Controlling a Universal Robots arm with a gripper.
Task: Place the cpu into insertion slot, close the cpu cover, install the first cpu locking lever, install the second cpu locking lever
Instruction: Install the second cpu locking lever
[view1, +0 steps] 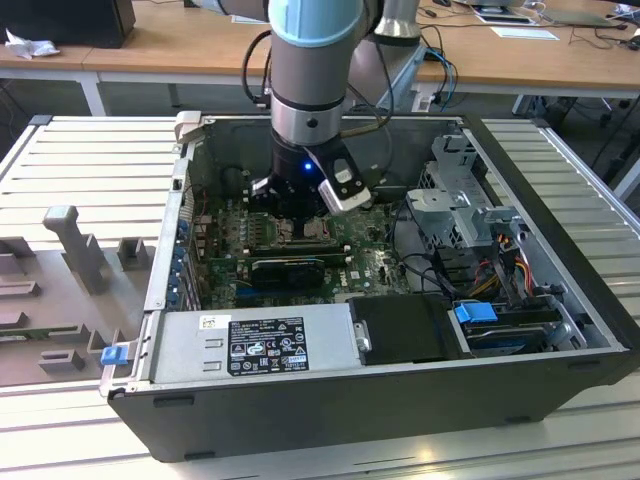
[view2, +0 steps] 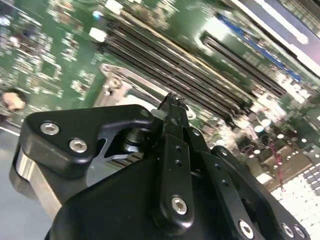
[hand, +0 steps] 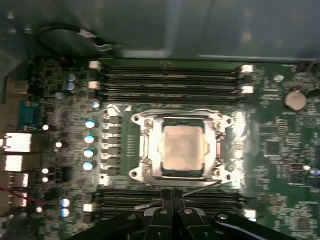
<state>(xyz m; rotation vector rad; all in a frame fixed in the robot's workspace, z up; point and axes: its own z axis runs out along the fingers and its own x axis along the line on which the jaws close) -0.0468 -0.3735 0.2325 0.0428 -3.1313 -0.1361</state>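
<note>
1. Overhead, in the exterior view, the arm reaches into an open computer case (view1: 560, 300); the gripper (view1: 300, 205) hangs low over the green board (view1: 375, 262), just above the socket area.
2. Close up, in the second wrist view, the gripper's fingers (view2: 172, 125) are pressed together, holding nothing, tips near the socket's metal frame.
3. Looking down, in the first wrist view, the cpu (hand: 182, 147) sits in the slot (hand: 150, 150) with the cover (hand: 218, 145) lying around it, silver top showing through the window. The closed fingertips sit beside one edge, by a thin lever (hand: 200, 187). Judged risk: a slipped push could scrape the memory slots (hand: 170, 77) or leave the lever unlatched.
</note>
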